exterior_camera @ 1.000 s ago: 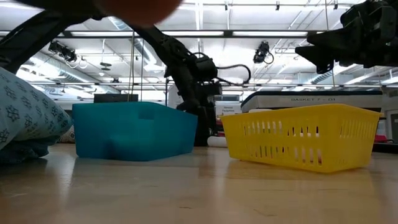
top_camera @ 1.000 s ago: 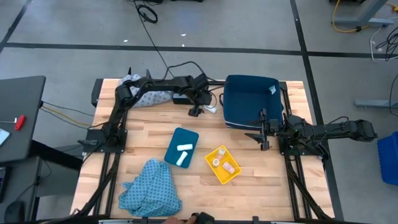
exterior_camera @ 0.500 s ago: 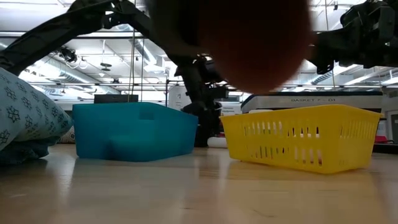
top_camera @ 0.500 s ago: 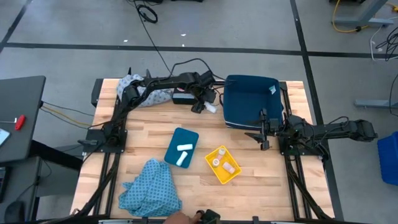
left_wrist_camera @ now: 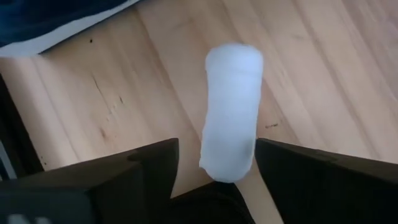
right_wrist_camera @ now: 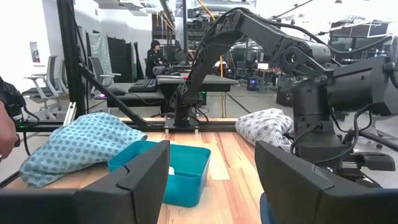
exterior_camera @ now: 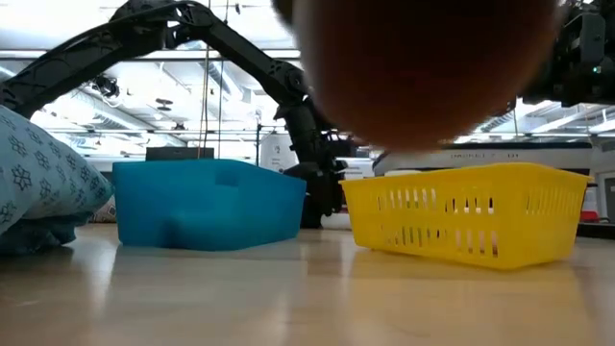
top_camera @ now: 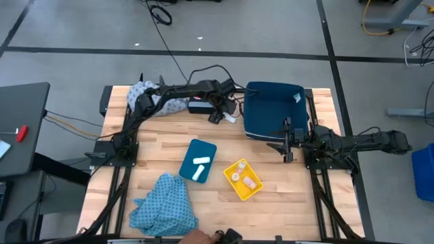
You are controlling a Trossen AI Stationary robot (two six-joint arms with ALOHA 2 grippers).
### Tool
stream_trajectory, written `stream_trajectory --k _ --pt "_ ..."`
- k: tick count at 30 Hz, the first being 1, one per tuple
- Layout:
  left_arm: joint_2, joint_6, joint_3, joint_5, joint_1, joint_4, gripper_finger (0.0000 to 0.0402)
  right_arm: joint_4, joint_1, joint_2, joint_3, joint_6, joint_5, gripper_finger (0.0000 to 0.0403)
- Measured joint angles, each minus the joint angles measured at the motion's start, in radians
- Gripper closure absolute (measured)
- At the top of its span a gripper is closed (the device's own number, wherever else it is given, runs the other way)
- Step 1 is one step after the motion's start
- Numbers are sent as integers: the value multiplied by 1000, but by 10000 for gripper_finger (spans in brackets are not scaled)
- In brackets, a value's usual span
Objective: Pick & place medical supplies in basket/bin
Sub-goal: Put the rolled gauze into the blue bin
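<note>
A white roll (left_wrist_camera: 231, 112) lies flat on the wood at the far middle of the table (top_camera: 156, 152), just left of the dark blue bin (top_camera: 274, 108). My left gripper (top_camera: 220, 116) slants down over it, open. Its fingers (left_wrist_camera: 149, 163) stand on either side of the roll's near end, and bare wood shows between one finger and the roll. A small teal bin (top_camera: 198, 161) holds two more white rolls (top_camera: 201, 163). The yellow basket (top_camera: 243, 179) holds small pale vials. One light-blue patterned cloth (top_camera: 165, 205) lies heaped at the near left, another (top_camera: 163, 103) at the far left. My right gripper (top_camera: 285, 144) waits open at the right.
A black flat thing (top_camera: 201, 106) lies beside my left gripper, on the far side. A cable (top_camera: 203, 70) arches over the left arm. A person's hand (top_camera: 203, 237) shows at the near edge. It is a blurred reddish shape (exterior_camera: 423, 67) across the top of the low view.
The left arm has raised its elbow, and its gripper has tipped further down over the white roll, edging toward the far edge. The roll has stayed where it was. The blurred hand has spread across more of the low view.
</note>
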Motion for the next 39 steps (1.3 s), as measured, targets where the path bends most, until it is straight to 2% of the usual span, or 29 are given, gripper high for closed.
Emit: stream_trajectory --k 3,12,15,18,24,29,34,39 --pt "0 29 0 -22 -13 -3 229 0 0 0 0 6 0 160" --pt "-3 81 15 -139 -49 -16 388 0 0 0 0 8 0 160" --pt "-3 83 15 -159 -47 -20 397 0 0 0 0 8 0 160" --pt "-3 77 14 -134 -41 -42 398 0 0 0 0 6 0 160" --pt "-3 82 14 -31 -21 -64 389 0 0 0 0 9 -1 160" --pt "-4 47 15 -38 -31 -67 354 0 0 0 0 23 -1 160" --pt "-7 -45 29 -38 -55 -37 288 0 0 0 0 24 -1 160" --pt "-10 -178 66 -9 -69 -28 195 0 0 0 0 24 -1 160"
